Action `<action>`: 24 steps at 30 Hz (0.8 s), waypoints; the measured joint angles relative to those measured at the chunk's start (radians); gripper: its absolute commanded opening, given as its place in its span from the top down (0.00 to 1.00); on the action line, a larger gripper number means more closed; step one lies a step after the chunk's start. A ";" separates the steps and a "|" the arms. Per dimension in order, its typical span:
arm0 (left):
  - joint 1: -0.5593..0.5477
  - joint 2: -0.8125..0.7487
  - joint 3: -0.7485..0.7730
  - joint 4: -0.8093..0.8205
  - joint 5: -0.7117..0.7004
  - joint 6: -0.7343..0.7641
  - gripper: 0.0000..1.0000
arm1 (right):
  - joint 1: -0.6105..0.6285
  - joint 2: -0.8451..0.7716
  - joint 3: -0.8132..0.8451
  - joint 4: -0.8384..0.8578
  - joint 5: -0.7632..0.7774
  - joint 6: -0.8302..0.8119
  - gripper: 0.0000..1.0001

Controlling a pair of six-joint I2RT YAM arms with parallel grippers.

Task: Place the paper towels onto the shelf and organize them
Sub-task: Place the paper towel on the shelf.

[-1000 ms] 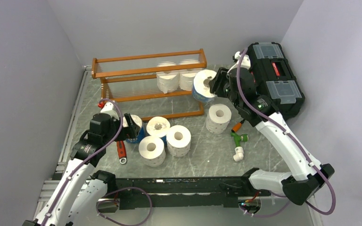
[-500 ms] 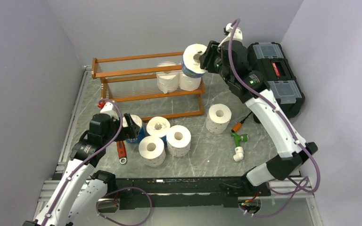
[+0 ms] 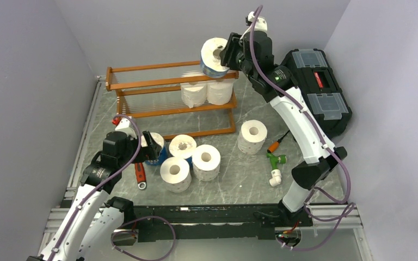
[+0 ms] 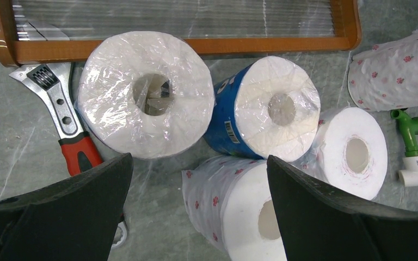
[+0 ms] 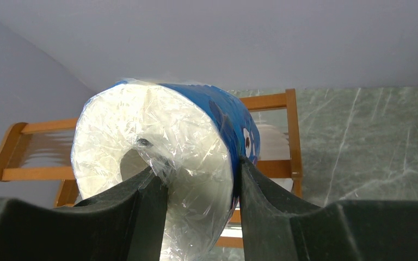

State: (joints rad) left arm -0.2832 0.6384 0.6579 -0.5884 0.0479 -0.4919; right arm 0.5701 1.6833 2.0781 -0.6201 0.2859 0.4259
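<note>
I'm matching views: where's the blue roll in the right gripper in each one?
Top external: blue roll top centre, above the shelf's right end.
Left wrist: not in it; that is the other blue roll.
Right wrist: centre, held in the right gripper.
Shared landmark: the shelf.

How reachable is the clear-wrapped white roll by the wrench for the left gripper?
Likely reachable: the left gripper hangs open above the clear-wrapped roll, though the blue-wrapped roll against it may crowd a finger.

two rolls [image 3: 194, 95] on shelf [image 3: 163, 82] middle tier, toolbox [image 3: 318, 81] right of shelf
</note>
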 measured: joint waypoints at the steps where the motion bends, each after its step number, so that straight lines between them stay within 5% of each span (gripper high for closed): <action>1: 0.000 0.000 0.000 0.000 0.000 0.000 0.01 | 0.000 0.011 0.015 -0.003 0.000 0.000 0.70; 24: 0.000 0.014 0.000 0.000 0.000 0.000 0.01 | -0.074 0.124 0.089 -0.023 -0.016 0.020 0.69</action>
State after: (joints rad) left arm -0.2832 0.6525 0.6579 -0.5884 0.0479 -0.4919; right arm 0.4957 1.8069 2.1670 -0.6430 0.2703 0.4461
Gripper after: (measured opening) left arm 0.992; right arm 0.468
